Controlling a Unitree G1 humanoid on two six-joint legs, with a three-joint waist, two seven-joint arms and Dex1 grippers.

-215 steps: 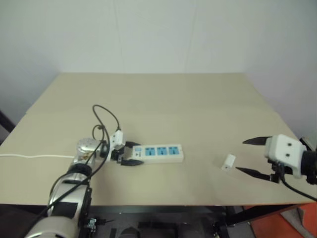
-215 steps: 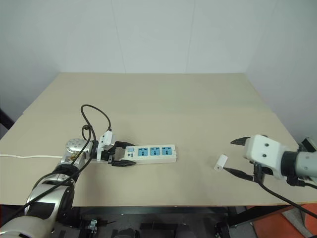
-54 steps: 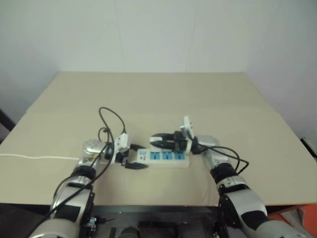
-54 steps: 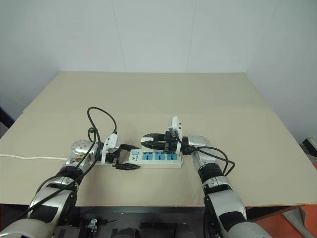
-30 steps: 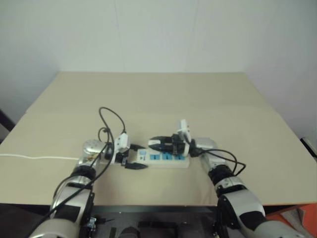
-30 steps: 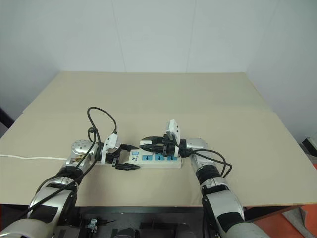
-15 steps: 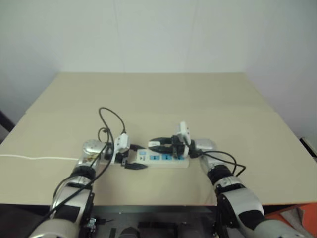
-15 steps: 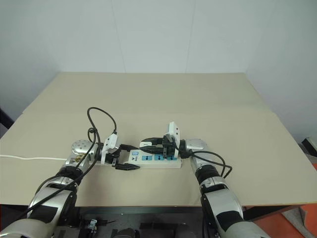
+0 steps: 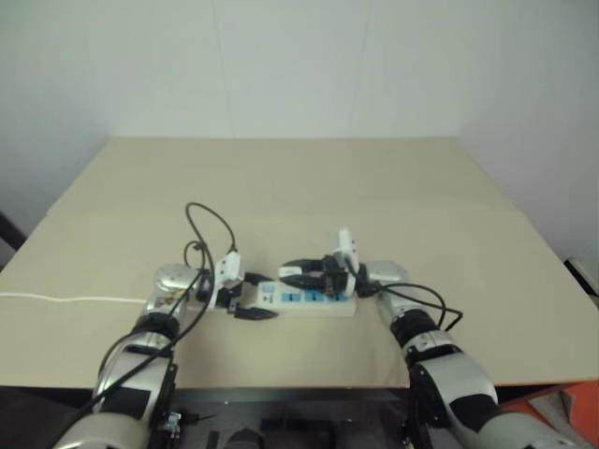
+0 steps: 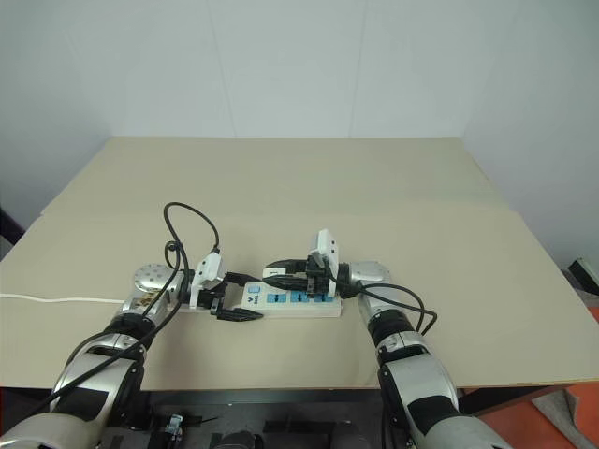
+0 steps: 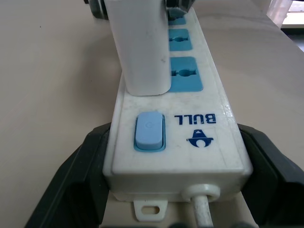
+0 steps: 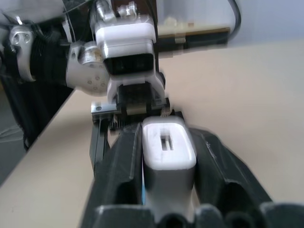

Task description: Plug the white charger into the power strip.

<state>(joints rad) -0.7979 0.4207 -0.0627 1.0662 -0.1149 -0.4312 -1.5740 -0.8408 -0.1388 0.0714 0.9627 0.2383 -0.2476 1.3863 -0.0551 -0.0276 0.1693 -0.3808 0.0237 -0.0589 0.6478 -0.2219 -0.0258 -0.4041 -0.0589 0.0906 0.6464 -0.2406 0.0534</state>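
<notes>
White charger [image 11: 140,45] now stands upright on the power strip [image 11: 178,133], at the socket nearest the switch — a sec ago it was already there in the right gripper [image 10: 281,273]. Right fingers [image 12: 118,166] flank the charger w/ slim gaps showing, so the grip looks to be loosening; probably seated, insertion about done. Left gripper [image 11: 171,190] stays clamped on the strip's cord end, holding it to the table [image 9: 309,178]. Hard to tell: prongs are hidden, so full seating can't be confirmed, and the right wrist view is blurred.
</notes>
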